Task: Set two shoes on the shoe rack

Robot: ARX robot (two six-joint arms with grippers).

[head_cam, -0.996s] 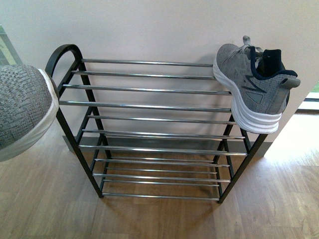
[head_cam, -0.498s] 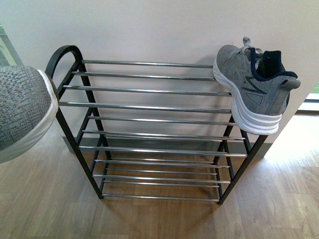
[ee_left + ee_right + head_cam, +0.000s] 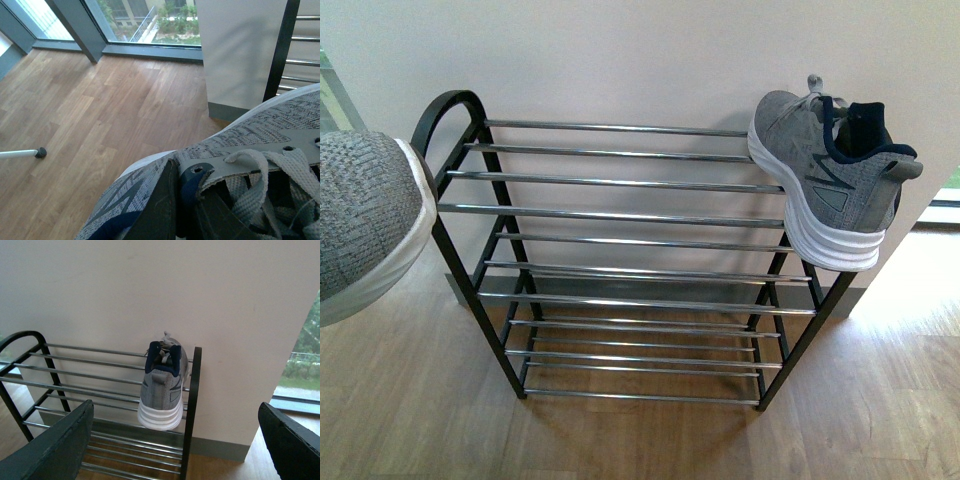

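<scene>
The shoe rack (image 3: 620,212) stands against the wall, black frames and chrome rods. One grey sneaker (image 3: 832,180) rests on its top tier at the right end, heel hanging over the front; the right wrist view shows this shoe (image 3: 162,385) heel-on. The other shoe (image 3: 365,225) hangs in the air at the far left of the front view, just left of the rack's rounded frame. My left gripper (image 3: 187,210) is shut on that shoe (image 3: 260,130) at its navy collar beside the laces. My right gripper (image 3: 180,450) is open, back from the rack (image 3: 192,405), empty.
Wood floor (image 3: 640,440) runs in front of the rack. A white wall (image 3: 640,60) is behind it. Floor-to-ceiling windows (image 3: 140,20) stand to the left, and a thin white leg with a dark foot (image 3: 41,152) rests on the floor there.
</scene>
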